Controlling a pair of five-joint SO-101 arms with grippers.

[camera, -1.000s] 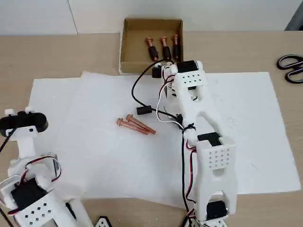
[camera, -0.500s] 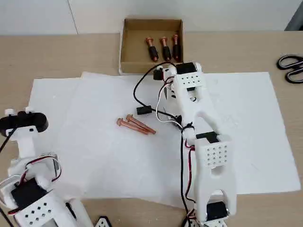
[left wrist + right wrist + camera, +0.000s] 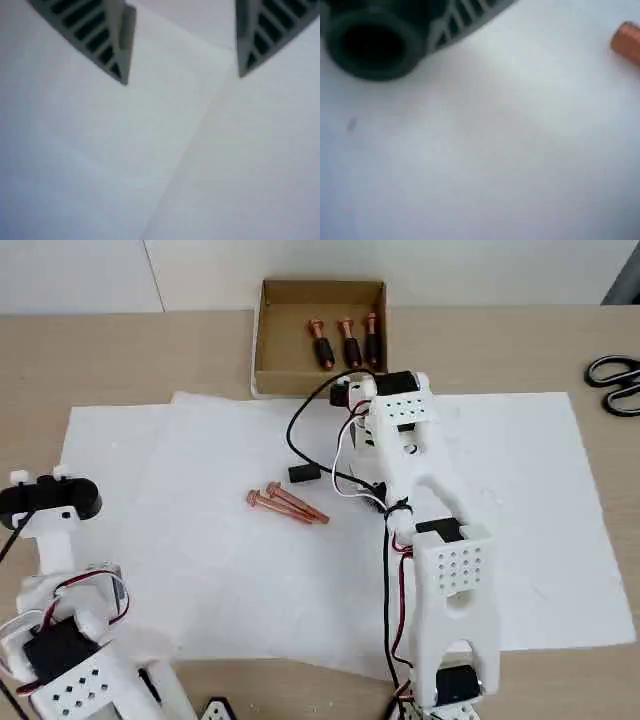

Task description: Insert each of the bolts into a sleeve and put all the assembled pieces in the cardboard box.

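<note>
Right tool (image 3: 342, 395) seems to clamp a sleeve (image 3: 372, 45), left tool (image 3: 182, 76) gapes wide; next, sleeve must meet a bolt (image 3: 298, 503).

Left gripper (image 3: 182, 80) open; left arm (image 3: 60, 550) folded; right arm (image 3: 405, 440) stretched forward.

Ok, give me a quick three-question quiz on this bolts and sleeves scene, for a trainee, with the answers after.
1. How many assembled pieces lie in the cardboard box?
2. True or false: the scissors lie inside the box.
3. The two bare bolts lie: A) on the white paper, B) in the box, C) on bare wood.

Key
1. Three.
2. False. The scissors lie on the bare table, off the paper.
3. A.
</note>
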